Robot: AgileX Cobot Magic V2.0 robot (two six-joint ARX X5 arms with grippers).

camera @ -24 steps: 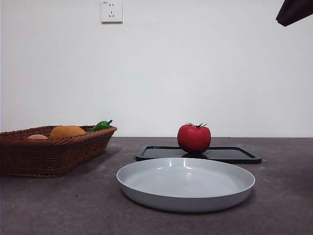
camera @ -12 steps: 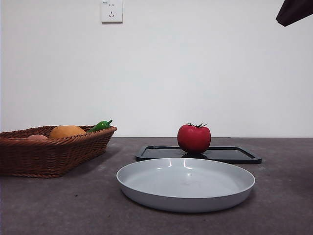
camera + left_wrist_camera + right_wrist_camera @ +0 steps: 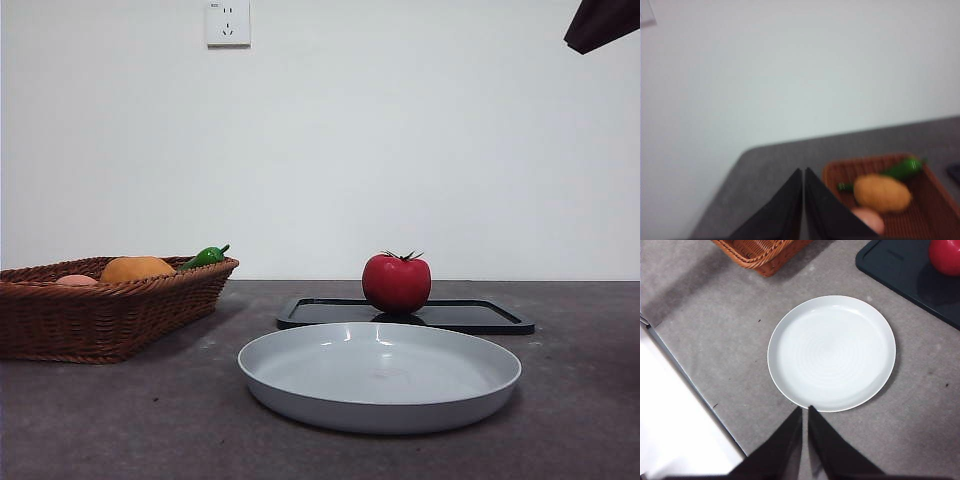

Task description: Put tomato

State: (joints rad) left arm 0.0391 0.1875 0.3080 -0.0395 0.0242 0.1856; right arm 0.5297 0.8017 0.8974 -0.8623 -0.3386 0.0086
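Front view first: the tomato (image 3: 397, 283) sits upright on a black tray (image 3: 480, 317) toward the back of the grey table (image 3: 120, 420), green calyx up, nothing touching it. Just in front of the tray lies a white plate (image 3: 300, 400), bare inside. Off to one side stands a wicker basket (image 3: 100, 320) with an orange fruit (image 3: 137, 268), a pale pink fruit (image 3: 76, 280) and a green pepper (image 3: 206, 256) showing over its rim. A wall socket (image 3: 228, 22) hangs high on the white wall, and a dark arm tip (image 3: 600, 22) pokes in at the top corner.

From the right wrist, the right gripper (image 3: 805, 412) hangs high above the table, over the plate's (image 3: 832, 352) near rim, jaws pressed together and holding nothing. The tomato (image 3: 945, 255) shows at the corner on the tray (image 3: 895, 270), well apart from the gripper; the basket's (image 3: 762, 252) corner is also visible.

From the left wrist, blurred, the left gripper (image 3: 803, 175) is raised beside the basket (image 3: 935, 200), jaws closed tight and empty. The orange fruit (image 3: 882, 192), pepper (image 3: 902, 169) and pink fruit (image 3: 869, 220) lie inside.
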